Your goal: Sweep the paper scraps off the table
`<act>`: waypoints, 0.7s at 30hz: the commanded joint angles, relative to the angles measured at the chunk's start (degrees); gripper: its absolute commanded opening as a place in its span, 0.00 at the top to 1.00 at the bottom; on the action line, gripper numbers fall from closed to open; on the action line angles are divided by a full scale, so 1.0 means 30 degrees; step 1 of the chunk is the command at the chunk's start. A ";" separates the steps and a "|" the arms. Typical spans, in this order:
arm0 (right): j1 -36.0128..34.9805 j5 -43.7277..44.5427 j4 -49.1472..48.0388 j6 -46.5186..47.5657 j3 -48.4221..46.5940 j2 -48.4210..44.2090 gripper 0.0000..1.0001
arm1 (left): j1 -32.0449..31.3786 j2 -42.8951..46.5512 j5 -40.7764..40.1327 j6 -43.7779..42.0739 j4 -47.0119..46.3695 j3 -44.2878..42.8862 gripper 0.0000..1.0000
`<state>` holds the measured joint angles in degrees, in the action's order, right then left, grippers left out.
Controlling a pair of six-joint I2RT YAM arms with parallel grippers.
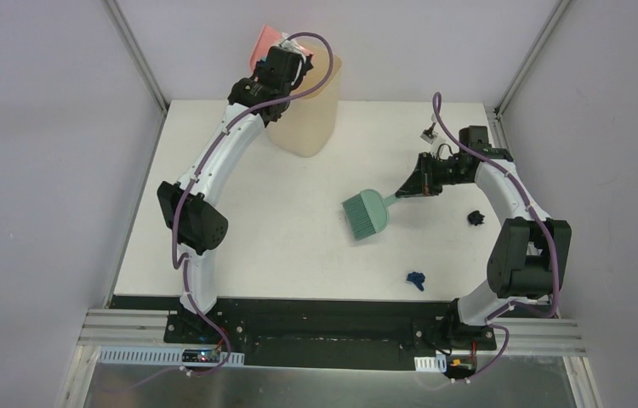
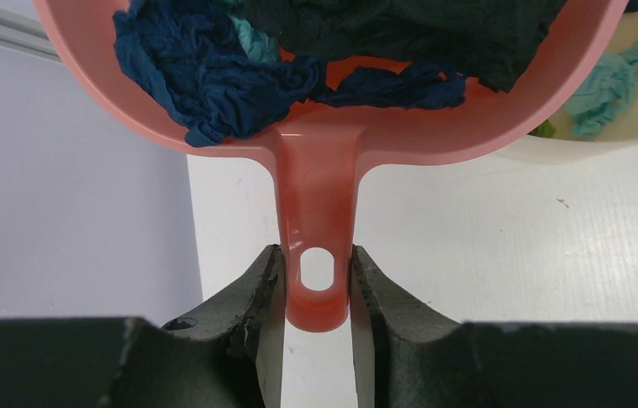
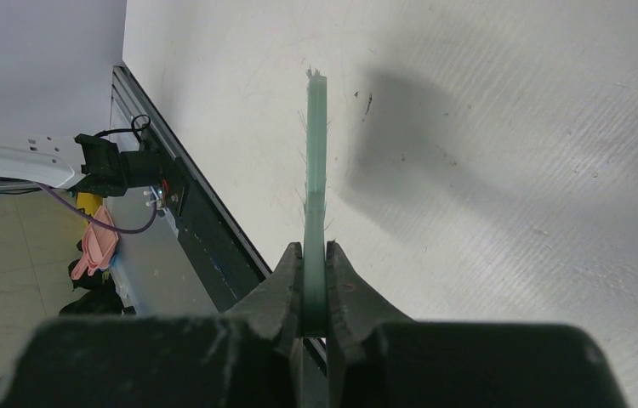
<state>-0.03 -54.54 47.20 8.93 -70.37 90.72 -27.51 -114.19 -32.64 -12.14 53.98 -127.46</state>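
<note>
The left gripper [image 2: 316, 265] clamps the pink dustpan [image 2: 316, 170] by its handle, paper scraps [image 2: 213, 76] heaped at its 12 o'clock. The right gripper [image 3: 316, 259] pinches the green brush [image 3: 316, 153].

No text, label, brand name, number or sign can be read in any of the three views. The pink dustpan [image 2: 316, 195], green brush [image 1: 365, 212], cream bin [image 1: 307, 127] and white surface [image 1: 281, 246] bear no legible markings, and any print on the small circuit board [image 1: 201, 357] by the left arm's base is too small to make out
</note>
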 commanded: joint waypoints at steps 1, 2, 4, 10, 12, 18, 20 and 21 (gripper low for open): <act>-0.0018 -0.0966 0.0131 0.0641 -0.0373 -0.0248 1.00 | 0.0285 0.0034 -0.1467 -0.1641 -0.2065 -0.0359 0.88; -0.0018 -0.0981 0.0188 0.0636 -0.0404 -0.0193 1.00 | 0.0269 -0.0052 -0.1865 -0.2124 -0.2382 -0.0297 0.88; -0.0018 -0.0991 0.0197 0.0642 -0.0389 -0.0224 1.00 | 0.0270 -0.0093 -0.2668 -0.3379 -0.3321 0.0041 0.88; -0.0018 -0.0685 0.0290 0.0811 -0.0412 -0.0314 1.00 | 0.0254 -0.0128 -0.4981 -0.8172 -0.6798 0.1804 0.88; -0.0018 -0.0809 0.0383 0.0844 -0.0463 -0.0191 1.00 | 0.0261 -0.0244 -0.5452 -0.9058 -0.7655 0.2125 0.88; -0.0018 -0.1174 0.0932 0.1069 -0.0707 0.0169 1.00 | 0.0167 -0.0252 -0.5724 -1.1819 -0.9754 0.3123 0.87; -0.0018 -0.1283 0.0964 0.1067 -0.0703 0.0147 1.00 | 0.0124 -0.0224 -0.6341 -1.4119 -1.2218 0.4227 0.86; -0.0018 -0.1354 0.0947 0.1052 -0.0698 0.0128 1.00 | 0.0103 -0.0256 -0.6682 -1.5289 -1.3575 0.4748 0.86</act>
<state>-0.03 -55.11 49.76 10.59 -70.39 91.11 -26.68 -115.63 -48.10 -43.79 28.86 -117.67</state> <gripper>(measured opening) 0.086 0.279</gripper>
